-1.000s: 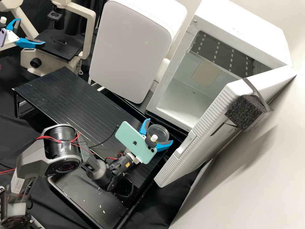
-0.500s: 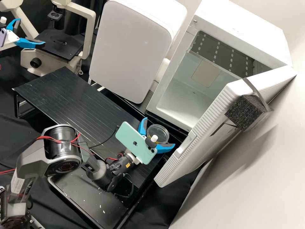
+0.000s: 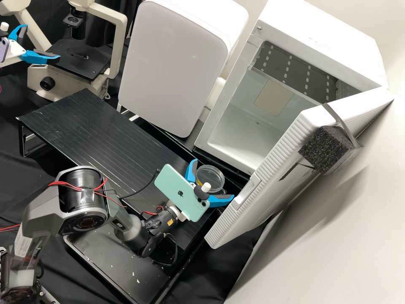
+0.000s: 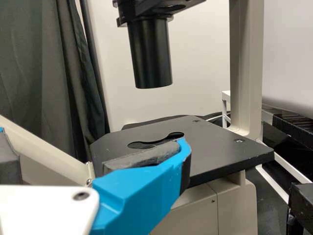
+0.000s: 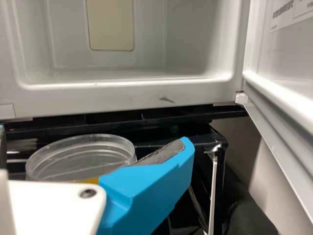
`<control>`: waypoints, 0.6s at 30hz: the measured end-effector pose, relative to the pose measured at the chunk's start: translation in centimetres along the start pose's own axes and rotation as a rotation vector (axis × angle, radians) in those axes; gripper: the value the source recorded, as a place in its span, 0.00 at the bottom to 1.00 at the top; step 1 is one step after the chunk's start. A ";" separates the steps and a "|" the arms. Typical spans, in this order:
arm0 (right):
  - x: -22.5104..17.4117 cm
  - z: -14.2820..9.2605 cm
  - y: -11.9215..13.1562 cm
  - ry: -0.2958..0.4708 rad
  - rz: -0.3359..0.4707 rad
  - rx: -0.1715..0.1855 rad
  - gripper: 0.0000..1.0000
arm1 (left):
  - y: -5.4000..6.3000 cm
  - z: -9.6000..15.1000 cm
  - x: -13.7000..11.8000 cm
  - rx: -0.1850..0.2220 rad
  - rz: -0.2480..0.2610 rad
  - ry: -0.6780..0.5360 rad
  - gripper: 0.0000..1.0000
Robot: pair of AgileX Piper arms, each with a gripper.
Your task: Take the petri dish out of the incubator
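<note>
We judge the taking-out as done and the letting-go as the step in hand: the petri dish (image 5: 80, 159) is outside the incubator (image 3: 303, 25), just in front of its open mouth, and seems to rest on the black stand (image 3: 114, 139). Our right gripper (image 3: 214, 178) has its 2 fingers spread wide around the dish, gripping nothing that we can see; whether either finger touches the rim, we cannot tell. Next we should draw straight back, away from the incubator, without nudging the dish. Our left gripper (image 3: 42, 41), well apart from the incubator, is wide open and empty.

Compared with 1 s ago, the right gripper's fingers are farther apart and its wrist has shifted slightly, while the dish looks unmoved.
</note>
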 end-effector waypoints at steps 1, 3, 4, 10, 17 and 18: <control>0.0 0.0 0.0 -0.001 -0.001 -0.003 1.00 | 0.0 0.0 0.0 0.000 0.000 0.000 1.00; -0.1 0.0 -0.1 -0.003 -0.002 -0.013 1.00 | 0.0 0.0 0.0 0.000 0.000 0.000 1.00; -0.1 0.0 -0.1 -0.003 -0.002 -0.017 1.00 | 0.0 0.0 0.0 0.000 0.000 0.000 1.00; -0.1 0.0 -0.1 -0.003 -0.003 -0.021 1.00 | 0.0 0.0 0.0 0.000 0.000 0.000 1.00; 0.0 -0.2 -0.5 0.002 -0.010 -0.023 1.00 | 0.0 0.0 0.0 0.000 0.000 0.000 1.00; 0.0 -0.2 -0.6 0.001 -0.013 -0.025 1.00 | 0.0 0.0 0.0 0.000 0.000 0.000 1.00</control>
